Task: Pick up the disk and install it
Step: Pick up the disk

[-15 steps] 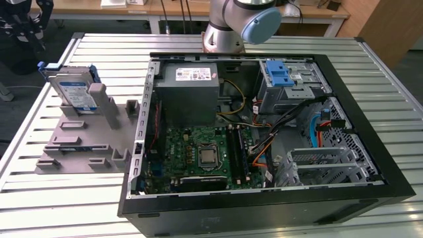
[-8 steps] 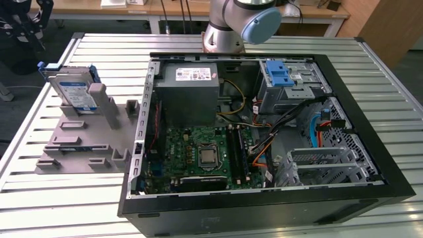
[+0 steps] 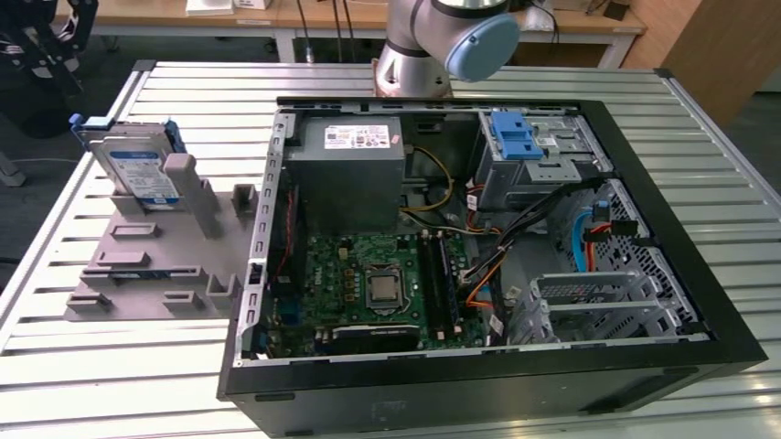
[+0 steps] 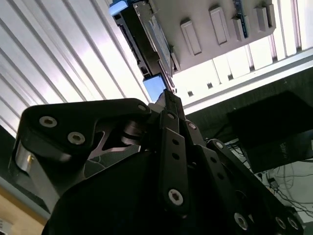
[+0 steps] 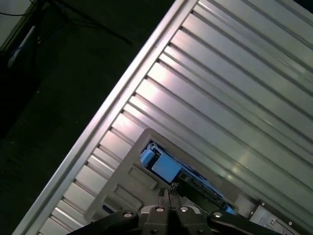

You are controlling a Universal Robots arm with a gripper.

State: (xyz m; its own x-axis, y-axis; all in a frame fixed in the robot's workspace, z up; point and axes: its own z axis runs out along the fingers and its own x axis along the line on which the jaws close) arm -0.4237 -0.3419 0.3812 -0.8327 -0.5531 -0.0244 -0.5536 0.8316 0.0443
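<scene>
Gripper [image 5: 168, 192], jaws together and empty, poised over the disk [image 5: 165, 167]. The disk stands on edge in a grey holder [image 3: 153, 265], on the exterior view's left of the open computer case [image 3: 488, 389]. By this evidence, neither pick-up nor installation is done. Support: slatted aluminium table [image 3: 110, 366]. Background: wooden desks [image 3: 342, 14].

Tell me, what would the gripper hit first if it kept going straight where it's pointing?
Probably the disk, standing in its grey holder: its blue bracket sits ahead of the gripper, though depth is unclear.
</scene>
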